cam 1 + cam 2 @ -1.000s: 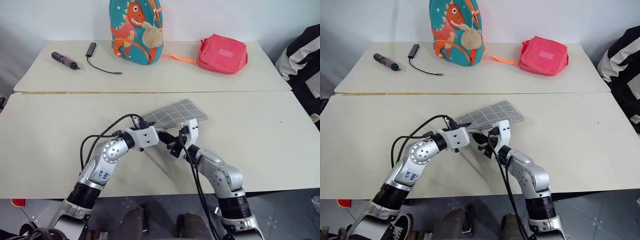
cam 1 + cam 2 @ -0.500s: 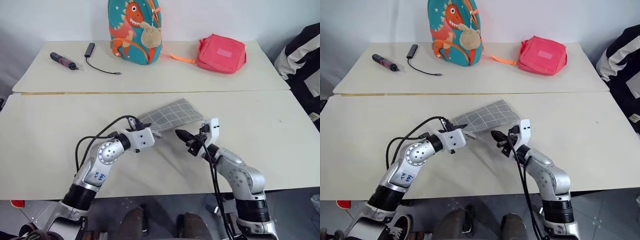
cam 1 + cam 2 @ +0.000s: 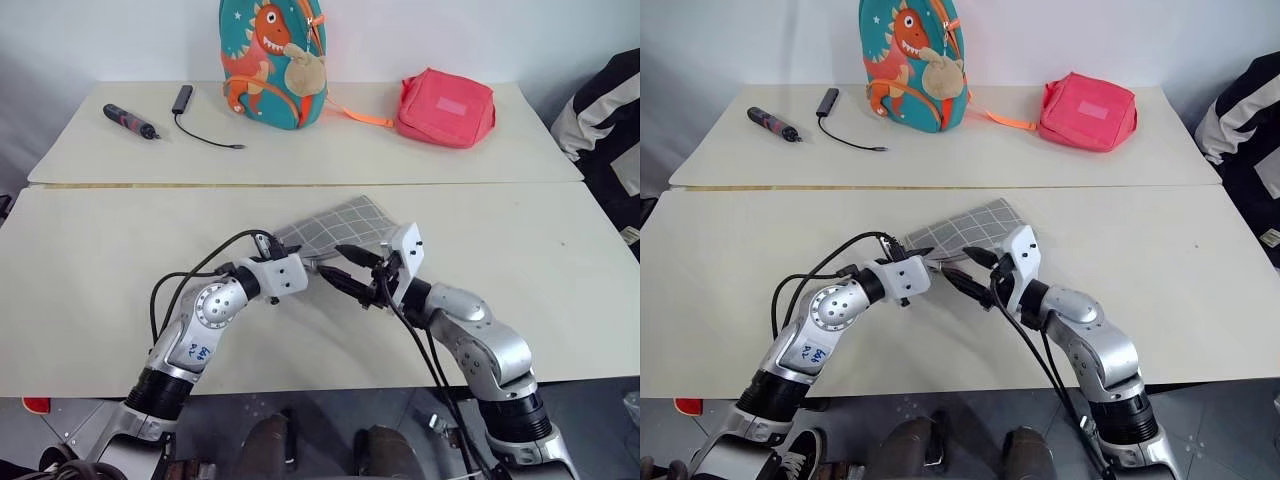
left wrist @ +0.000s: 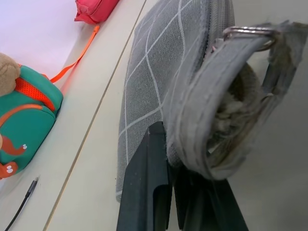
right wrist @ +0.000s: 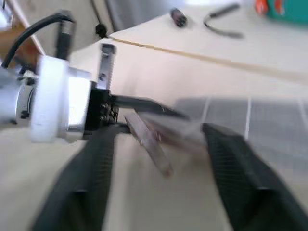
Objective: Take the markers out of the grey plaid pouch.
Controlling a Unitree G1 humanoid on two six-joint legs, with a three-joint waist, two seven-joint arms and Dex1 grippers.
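The grey plaid pouch (image 3: 343, 226) lies flat on the near table, its open end toward me. My left gripper (image 3: 303, 266) is shut on the rim of that open end and holds it lifted; in the left wrist view the pouch (image 4: 159, 72) shows beige lining, pinched in the gripper (image 4: 171, 159). My right gripper (image 3: 347, 269) hovers open just right of the mouth, fingers spread side by side. In the right wrist view its fingers (image 5: 91, 183) frame the left gripper and the pouch mouth. The markers are hidden.
On the far table stand a teal dinosaur backpack (image 3: 272, 60) and a pink-red padded bag (image 3: 445, 108), with a dark-and-pink tool (image 3: 130, 120) and a black cable (image 3: 205, 133) at the left. A person's striped sleeve (image 3: 600, 115) is at the right edge.
My right gripper, shut at the pouch mouth a second ago, drew away to the right, then came back toward the mouth, rolled and opened. The left gripper kept its hold.
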